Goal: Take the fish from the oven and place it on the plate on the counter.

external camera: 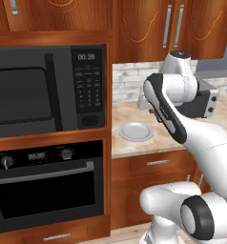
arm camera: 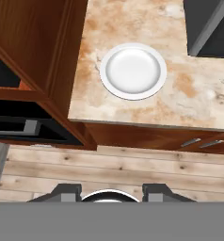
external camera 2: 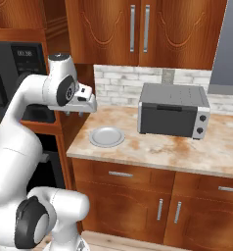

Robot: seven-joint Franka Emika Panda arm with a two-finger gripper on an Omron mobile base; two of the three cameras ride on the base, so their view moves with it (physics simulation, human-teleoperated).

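Note:
The black oven (external camera: 44, 190) sits low on the left with its glass door shut, so the fish is hidden. A round pale plate (external camera: 136, 131) (external camera 2: 107, 137) (arm camera: 133, 71) lies bare on the beige counter (external camera: 129, 112) (external camera 2: 162, 147) (arm camera: 189, 99), near its left end. My gripper (external camera 2: 75, 113) (external camera: 152, 113) (arm camera: 111, 190) hangs above the counter's front left corner and points down. Its jaws are open with nothing between them. In the hand view the plate lies ahead of the fingertips, over the counter edge.
A black microwave (external camera: 48, 90) (external camera 2: 20, 63) is built in above the oven. A grey toaster oven (external camera 2: 173, 110) (external camera: 208, 102) (arm camera: 208, 23) stands on the counter right of the plate. Wooden cabinets (external camera 2: 138, 29) hang above, and drawers (external camera 2: 123, 174) lie below the counter.

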